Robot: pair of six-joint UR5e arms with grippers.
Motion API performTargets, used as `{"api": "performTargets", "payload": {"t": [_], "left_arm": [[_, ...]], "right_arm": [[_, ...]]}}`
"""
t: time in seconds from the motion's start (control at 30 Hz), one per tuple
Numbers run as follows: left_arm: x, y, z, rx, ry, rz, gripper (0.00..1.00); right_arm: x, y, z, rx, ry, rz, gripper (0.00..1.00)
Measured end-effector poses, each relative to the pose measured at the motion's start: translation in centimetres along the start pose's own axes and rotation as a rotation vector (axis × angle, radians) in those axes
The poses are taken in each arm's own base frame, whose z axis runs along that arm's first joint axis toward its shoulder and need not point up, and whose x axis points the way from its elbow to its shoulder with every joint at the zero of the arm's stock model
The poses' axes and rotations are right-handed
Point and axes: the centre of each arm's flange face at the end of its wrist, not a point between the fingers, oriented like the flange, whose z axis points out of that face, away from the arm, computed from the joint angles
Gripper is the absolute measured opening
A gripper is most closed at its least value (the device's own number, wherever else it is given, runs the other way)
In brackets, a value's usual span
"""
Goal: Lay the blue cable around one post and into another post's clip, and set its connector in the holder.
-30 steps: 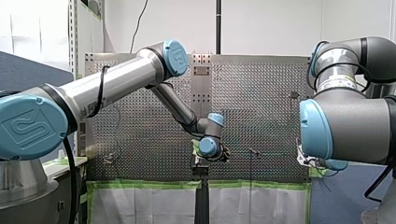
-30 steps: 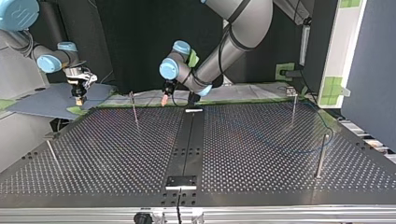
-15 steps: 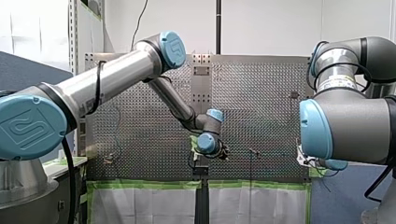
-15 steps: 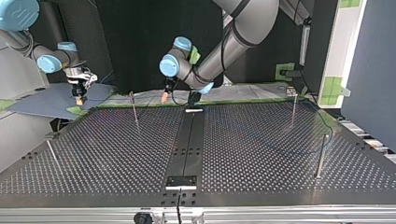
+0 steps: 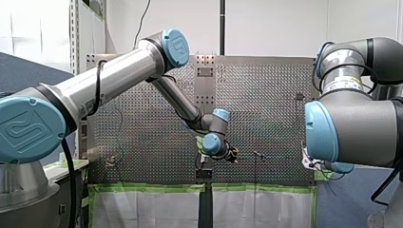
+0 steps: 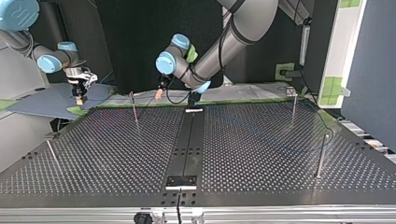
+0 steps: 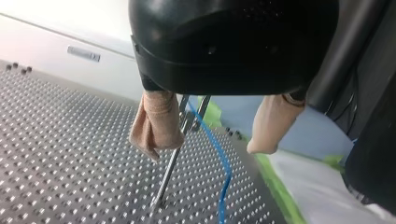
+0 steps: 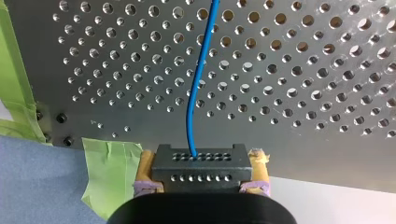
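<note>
The blue cable (image 8: 195, 93) runs from a black connector block (image 8: 198, 161) out over the perforated plate. My right gripper (image 8: 200, 173) is shut on that connector, beyond the plate's corner at the top view's left (image 6: 79, 99). My left gripper (image 7: 212, 140) stands open, its beige pads (image 7: 156, 121) apart. A thin metal post (image 7: 170, 163) rises just ahead of one pad, and the blue cable (image 7: 225, 163) hangs between the fingers, touching neither. In the top view my left gripper (image 6: 159, 94) hovers near the back edge, beside a post (image 6: 134, 108).
More posts stand at the top view's right (image 6: 294, 108) (image 6: 321, 156) and near left (image 6: 51, 153). A dark centre strip (image 6: 187, 144) carries a small plate (image 6: 182, 182) near the front edge. Green tape (image 8: 109, 168) lines the table's border.
My left gripper has moved toward the top view's left, closer to the post at the back edge. My right arm has not moved.
</note>
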Motion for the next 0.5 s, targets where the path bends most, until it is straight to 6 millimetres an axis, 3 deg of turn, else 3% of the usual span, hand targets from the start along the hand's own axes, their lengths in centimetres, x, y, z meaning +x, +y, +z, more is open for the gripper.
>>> {"api": "performTargets", "payload": {"t": [0.5], "left_arm": [[-0.4,-1.2,-0.4,0.07,0.008,0.018,1.0]], "right_arm": [[0.0,0.2,0.0,-0.003,0.002,0.005,0.0]]}}
